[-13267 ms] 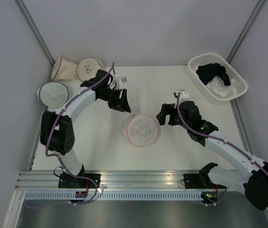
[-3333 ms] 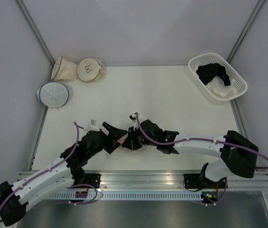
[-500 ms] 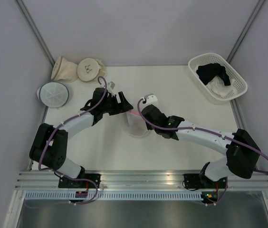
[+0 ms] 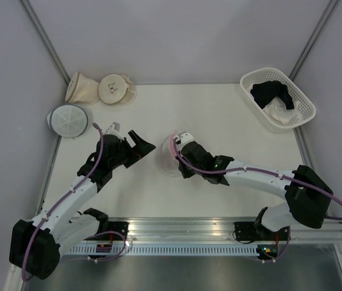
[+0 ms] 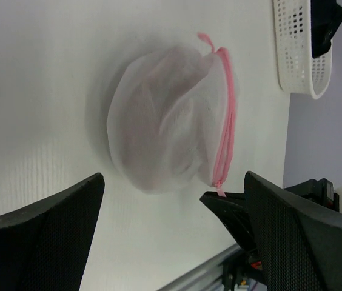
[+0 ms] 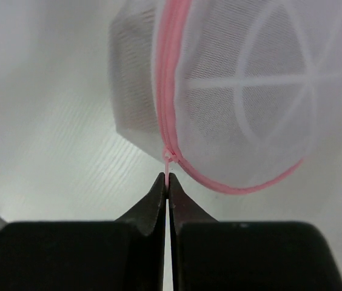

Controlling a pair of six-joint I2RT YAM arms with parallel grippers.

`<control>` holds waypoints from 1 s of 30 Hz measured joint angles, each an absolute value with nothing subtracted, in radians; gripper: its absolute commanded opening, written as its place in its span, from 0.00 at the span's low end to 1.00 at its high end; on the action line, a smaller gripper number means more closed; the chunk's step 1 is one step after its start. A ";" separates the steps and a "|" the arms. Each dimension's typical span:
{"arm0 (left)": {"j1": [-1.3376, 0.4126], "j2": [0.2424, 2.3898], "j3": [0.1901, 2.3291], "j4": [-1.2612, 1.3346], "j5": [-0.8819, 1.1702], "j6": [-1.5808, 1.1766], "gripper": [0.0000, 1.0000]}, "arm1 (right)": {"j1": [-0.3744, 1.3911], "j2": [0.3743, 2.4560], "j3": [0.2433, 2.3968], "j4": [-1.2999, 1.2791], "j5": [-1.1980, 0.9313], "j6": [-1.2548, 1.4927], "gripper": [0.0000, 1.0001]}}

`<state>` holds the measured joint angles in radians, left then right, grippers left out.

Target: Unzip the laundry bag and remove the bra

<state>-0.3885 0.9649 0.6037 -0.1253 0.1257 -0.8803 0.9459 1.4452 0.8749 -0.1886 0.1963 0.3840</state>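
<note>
Now we clench the right tool (image 6: pixel 168 182) on the zipper pull (image 6: pixel 168 162) to unzip the laundry bag (image 6: pixel 244 91); left tool (image 4: pixel 140 145) hangs released nearby.

Overhead view from my station: a white tabletop (image 4: pixel 219 109) lies between plain pale grey walls (image 4: pixel 177 36), and I see slanted metal posts (image 4: pixel 42 37) rising at its far corners. A ribbed aluminium rail (image 4: pixel 183 225) borders its near edge. Lighting is soft and even.
</note>
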 measured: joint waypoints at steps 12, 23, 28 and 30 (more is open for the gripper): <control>-0.408 1.138 0.575 0.006 0.316 -1.011 0.99 | 1.010 1.471 0.872 -0.060 -0.008 0.361 0.00; -0.479 1.315 0.725 0.187 0.495 -0.805 0.90 | 1.013 1.456 0.872 -0.069 -0.067 0.319 0.00; -0.478 1.357 0.830 0.126 0.569 -0.608 0.84 | 1.011 1.430 0.870 -0.081 -0.071 0.309 0.00; -0.478 1.365 0.868 0.068 0.586 -0.519 0.83 | 1.012 1.426 0.870 -0.089 -0.071 0.308 0.01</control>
<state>-0.4782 1.3651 0.8684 0.0685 0.5858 -0.5194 1.0122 1.4258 0.8700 -0.0895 -0.0711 0.3084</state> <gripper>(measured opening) 0.847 0.010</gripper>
